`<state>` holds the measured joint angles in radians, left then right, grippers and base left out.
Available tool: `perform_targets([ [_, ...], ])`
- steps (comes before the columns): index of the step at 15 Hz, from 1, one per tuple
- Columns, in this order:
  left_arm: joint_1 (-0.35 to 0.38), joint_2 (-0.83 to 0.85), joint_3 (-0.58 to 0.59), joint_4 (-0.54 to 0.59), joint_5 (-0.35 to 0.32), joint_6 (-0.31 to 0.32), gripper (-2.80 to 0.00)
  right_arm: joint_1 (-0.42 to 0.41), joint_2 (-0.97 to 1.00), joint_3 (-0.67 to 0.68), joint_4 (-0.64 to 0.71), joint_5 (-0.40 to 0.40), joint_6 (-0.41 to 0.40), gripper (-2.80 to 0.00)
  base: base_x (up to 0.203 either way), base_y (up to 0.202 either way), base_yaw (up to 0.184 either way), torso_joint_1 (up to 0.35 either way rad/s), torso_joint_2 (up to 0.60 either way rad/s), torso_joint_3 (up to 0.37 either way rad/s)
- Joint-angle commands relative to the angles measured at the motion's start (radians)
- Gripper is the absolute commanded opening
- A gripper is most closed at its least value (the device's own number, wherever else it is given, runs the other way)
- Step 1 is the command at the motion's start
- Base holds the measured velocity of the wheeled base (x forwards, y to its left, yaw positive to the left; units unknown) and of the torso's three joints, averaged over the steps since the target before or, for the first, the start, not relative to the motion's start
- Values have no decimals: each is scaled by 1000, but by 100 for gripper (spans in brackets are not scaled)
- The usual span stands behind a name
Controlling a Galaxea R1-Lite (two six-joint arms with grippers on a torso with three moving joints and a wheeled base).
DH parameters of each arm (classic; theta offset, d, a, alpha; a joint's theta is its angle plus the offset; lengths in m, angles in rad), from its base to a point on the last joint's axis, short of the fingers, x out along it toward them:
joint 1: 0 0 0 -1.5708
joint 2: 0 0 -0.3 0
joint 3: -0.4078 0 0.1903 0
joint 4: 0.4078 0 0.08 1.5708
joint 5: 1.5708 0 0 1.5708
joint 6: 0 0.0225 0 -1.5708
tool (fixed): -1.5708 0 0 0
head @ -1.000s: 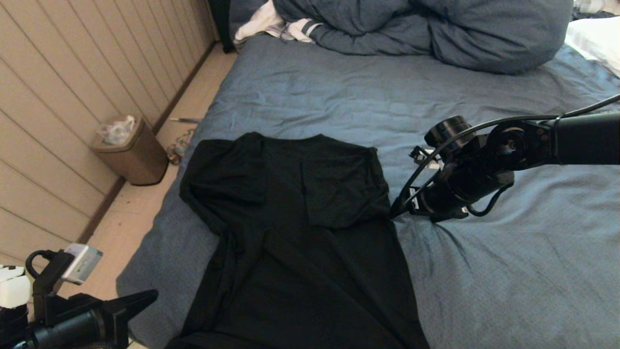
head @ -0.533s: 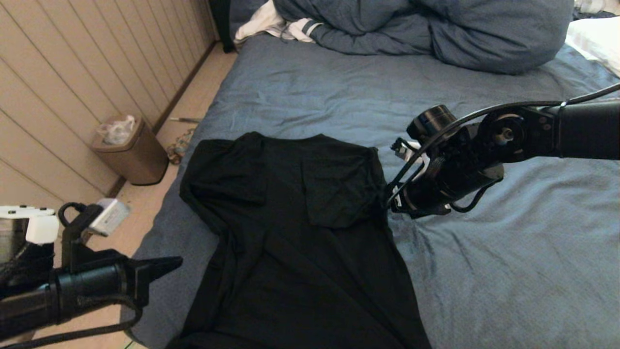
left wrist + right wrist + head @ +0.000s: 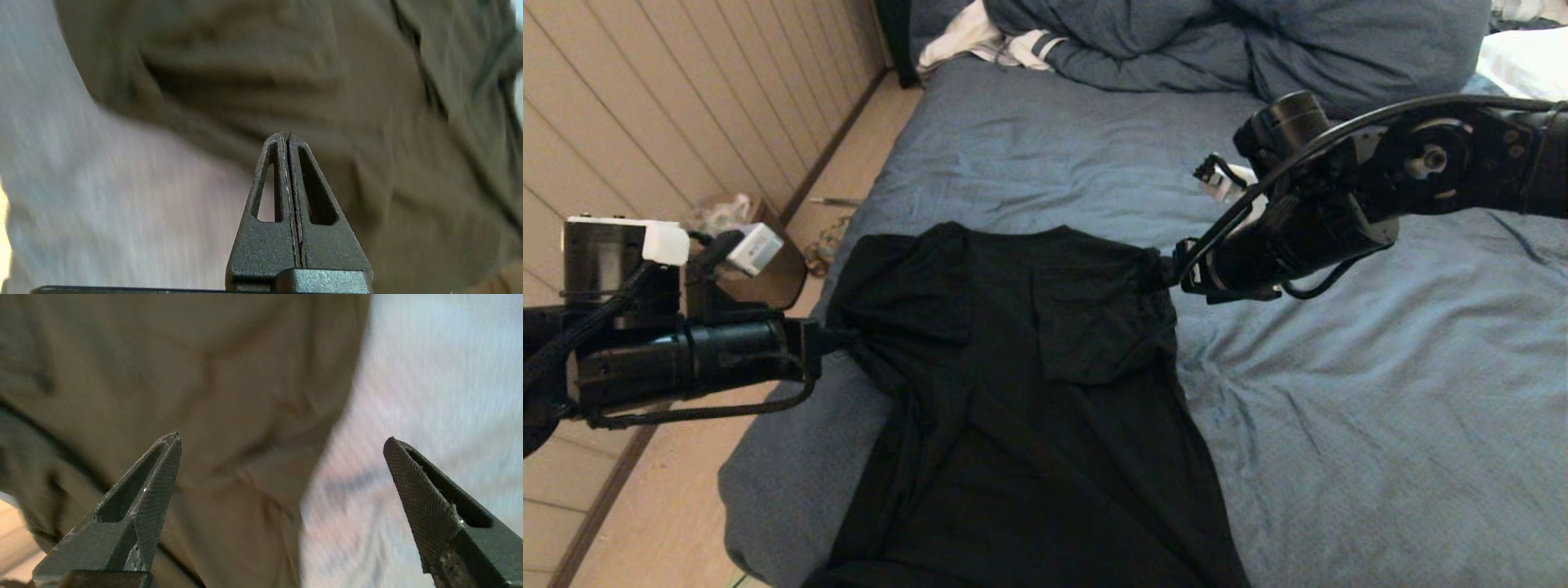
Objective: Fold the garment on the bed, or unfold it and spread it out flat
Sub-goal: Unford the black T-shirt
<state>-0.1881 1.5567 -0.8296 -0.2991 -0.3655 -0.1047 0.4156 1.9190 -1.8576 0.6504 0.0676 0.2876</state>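
Head view shows one garment (image 3: 1029, 392), two arms, one duvet (image 3: 1241, 49), one piece of white striped clothing (image 3: 988, 41) and one bin (image 3: 768, 278) on the floor. The garment, a plain black T-shirt, lies in the lower centre of the frame on the bed (image 3: 1380, 425), its collar toward the top of the frame and both sleeves folded in over the body. The left end effector (image 3: 837, 336) sits at the left-centre of the frame, its tip at the garment's left sleeve edge; in the left wrist view its fingers (image 3: 282, 175) are pressed together with nothing between them, and the tip hangs over the border where dark cloth meets the sheet. The right end effector (image 3: 1168, 273) is in the upper right of the frame, its tip just at the garment's right shoulder corner; in the right wrist view its fingers (image 3: 155, 477) stand wide apart, with the garment's edge and the bare sheet both showing between them. The duvet is bunched along the top of the frame, with the striped clothing beside it in the upper left. The bin is mostly hidden behind the left arm, and I cannot tell what it holds.
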Motion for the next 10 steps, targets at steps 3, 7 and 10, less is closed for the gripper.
perform_targets([
  [3, 1, 87, -165, 41, 83, -16, -280, 109, 74, -112, -4, -47, -64, -280, 0, 0, 0, 0, 0, 0],
  [7, 0, 88, -171, 31, 89, -18, -280, 206, 96, -109, -18, -85, -108, -280, 0, 0, 0, 0, 0, 0],
  [10, 0, 98, -159, 29, 107, -27, -280, 286, 131, -107, -19, -227, -148, -280, 0, 0, 0, 0, 0, 0],
])
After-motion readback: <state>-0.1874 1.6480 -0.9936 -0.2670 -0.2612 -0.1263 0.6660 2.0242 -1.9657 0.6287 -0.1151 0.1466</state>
